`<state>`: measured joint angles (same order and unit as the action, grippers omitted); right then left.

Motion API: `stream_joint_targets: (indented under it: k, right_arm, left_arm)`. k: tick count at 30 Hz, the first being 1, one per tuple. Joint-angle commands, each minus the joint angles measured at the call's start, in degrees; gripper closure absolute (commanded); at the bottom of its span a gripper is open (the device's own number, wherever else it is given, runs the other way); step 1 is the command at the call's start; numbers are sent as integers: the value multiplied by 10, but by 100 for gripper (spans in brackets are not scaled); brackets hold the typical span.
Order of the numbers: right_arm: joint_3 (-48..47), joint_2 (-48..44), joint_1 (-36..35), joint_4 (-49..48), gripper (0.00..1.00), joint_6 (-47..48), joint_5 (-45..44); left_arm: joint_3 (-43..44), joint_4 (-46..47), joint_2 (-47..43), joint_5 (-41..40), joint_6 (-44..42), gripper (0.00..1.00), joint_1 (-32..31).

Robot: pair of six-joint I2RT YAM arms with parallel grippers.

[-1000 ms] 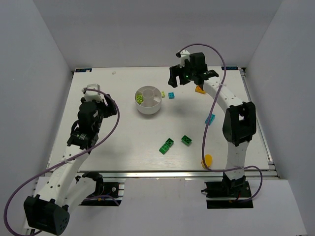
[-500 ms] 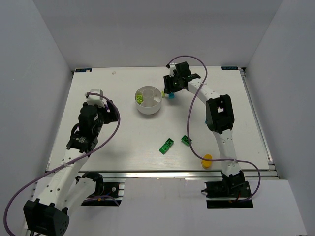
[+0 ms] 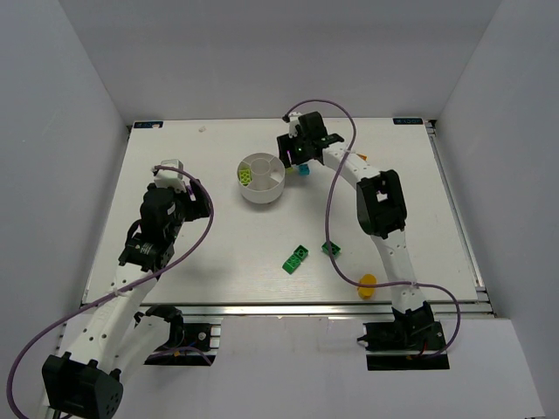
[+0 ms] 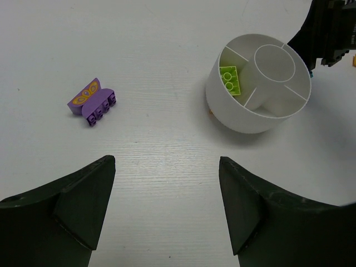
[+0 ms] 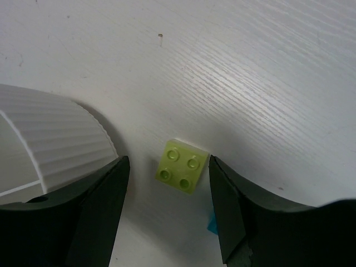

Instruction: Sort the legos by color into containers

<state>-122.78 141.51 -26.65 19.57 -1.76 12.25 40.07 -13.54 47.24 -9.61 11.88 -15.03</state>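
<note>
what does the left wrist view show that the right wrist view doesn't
Only the left wrist view: a purple brick lying on the table, and the inside of the white dish, with a lime brick in one wedge section. Only the right wrist view: a loose lime brick on the table, just beside the dish's ribbed outer wall. Both: the dish and the white table.

White wood-grain table (image 3: pixel 218 253) enclosed by plain grey walls (image 3: pixel 52 131)
</note>
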Motion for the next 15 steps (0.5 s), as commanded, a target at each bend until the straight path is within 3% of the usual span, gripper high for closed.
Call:
stream_joint_targets:
  k: [1, 15]
  right_arm:
    - [-32, 16, -13, -17, 35, -3, -17]
    - [-19, 25, -31, -30, 35, 32, -120]
  left_arm:
    - [-2, -1, -6, 4, 2, 15, -2]
    - [-3, -1, -11, 7, 1, 15, -2]
